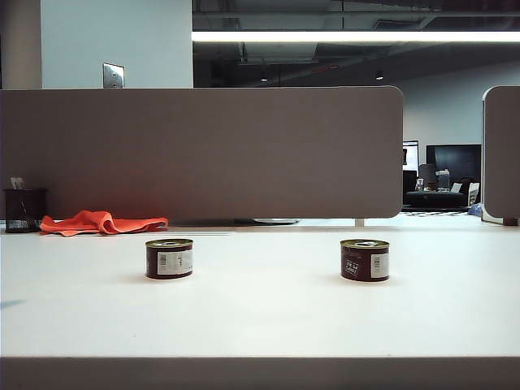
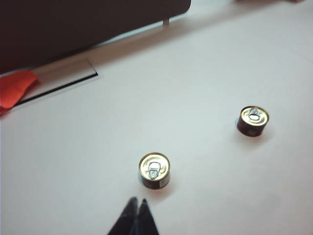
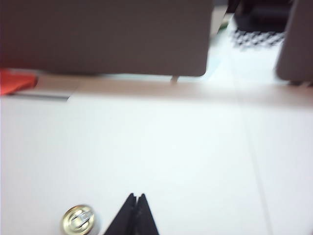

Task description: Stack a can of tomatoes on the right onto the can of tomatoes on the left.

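Honestly, I see both grippers, left gripper (image 2: 136,201) and right gripper (image 3: 137,197), pinched together above the white table (image 1: 260,317), so the right dark-labelled gold-lidded tomato can (image 1: 364,260), well apart from the left can (image 1: 169,258), gets toppled unless jaws open first.

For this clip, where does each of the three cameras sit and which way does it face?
Exterior view: low at the table's front edge, facing the grey divider; sees the left can, right can and orange cloth; no arm shows.
Left wrist view: above the table, angled down; shut left gripper near the left can, right can beyond.
Right wrist view: similar height, aimed toward the divider; shut right gripper, one can.
Shared: cans, cloth, divider.
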Robot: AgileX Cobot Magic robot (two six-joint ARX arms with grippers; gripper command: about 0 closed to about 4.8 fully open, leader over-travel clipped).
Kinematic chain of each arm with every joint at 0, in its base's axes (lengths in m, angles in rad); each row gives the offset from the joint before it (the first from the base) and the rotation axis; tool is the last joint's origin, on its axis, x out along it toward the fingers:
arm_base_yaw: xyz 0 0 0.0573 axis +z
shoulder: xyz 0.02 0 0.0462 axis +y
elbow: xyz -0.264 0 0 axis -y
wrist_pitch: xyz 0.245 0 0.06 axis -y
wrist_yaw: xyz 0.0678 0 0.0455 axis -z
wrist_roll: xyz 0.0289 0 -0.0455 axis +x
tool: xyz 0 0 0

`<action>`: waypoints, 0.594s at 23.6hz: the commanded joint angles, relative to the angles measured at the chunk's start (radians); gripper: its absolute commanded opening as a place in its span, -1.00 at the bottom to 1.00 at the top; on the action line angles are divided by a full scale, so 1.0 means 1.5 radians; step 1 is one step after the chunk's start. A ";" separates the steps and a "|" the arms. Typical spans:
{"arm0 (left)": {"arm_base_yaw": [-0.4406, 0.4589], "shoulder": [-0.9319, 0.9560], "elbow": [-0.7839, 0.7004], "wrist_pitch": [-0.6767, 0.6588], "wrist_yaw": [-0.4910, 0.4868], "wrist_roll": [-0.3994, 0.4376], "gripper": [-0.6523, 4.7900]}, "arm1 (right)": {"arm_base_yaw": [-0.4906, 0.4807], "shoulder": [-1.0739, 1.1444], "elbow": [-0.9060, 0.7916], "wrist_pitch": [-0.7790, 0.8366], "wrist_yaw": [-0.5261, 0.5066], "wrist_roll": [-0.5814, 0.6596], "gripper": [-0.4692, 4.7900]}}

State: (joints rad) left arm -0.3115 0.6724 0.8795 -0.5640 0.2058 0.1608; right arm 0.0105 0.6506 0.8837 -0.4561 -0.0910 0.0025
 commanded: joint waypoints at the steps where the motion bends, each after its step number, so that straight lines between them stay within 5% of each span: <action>1: -0.002 0.013 0.002 0.013 -0.021 -0.008 -0.38 | 0.048 0.061 0.024 0.002 -0.006 -0.022 -0.84; 2: -0.001 0.015 0.002 0.015 -0.036 -0.012 -0.08 | 0.075 0.091 0.028 0.002 0.002 -0.035 -0.84; 4: -0.001 0.017 0.002 0.018 -0.049 -0.012 0.09 | 0.126 0.142 0.030 0.000 0.022 -0.070 -0.74; 6: -0.001 0.018 0.002 0.018 -0.050 -0.013 0.21 | 0.155 0.180 0.030 -0.002 0.041 -0.091 -0.28; 8: -0.001 0.022 0.003 0.020 -0.050 -0.015 0.33 | 0.174 0.221 0.031 -0.002 0.048 -0.093 0.46; 10: -0.001 0.024 0.003 0.020 -0.050 -0.028 0.40 | 0.187 0.260 0.035 -0.003 0.047 -0.093 0.97; 14: -0.001 0.030 0.003 0.030 -0.049 -0.068 0.66 | 0.214 0.380 0.082 -0.016 0.047 -0.063 1.00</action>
State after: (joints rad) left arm -0.3119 0.7151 0.8799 -0.5381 0.1303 0.0849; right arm 0.3260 1.1992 0.9836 -0.4873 -0.0227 -0.1253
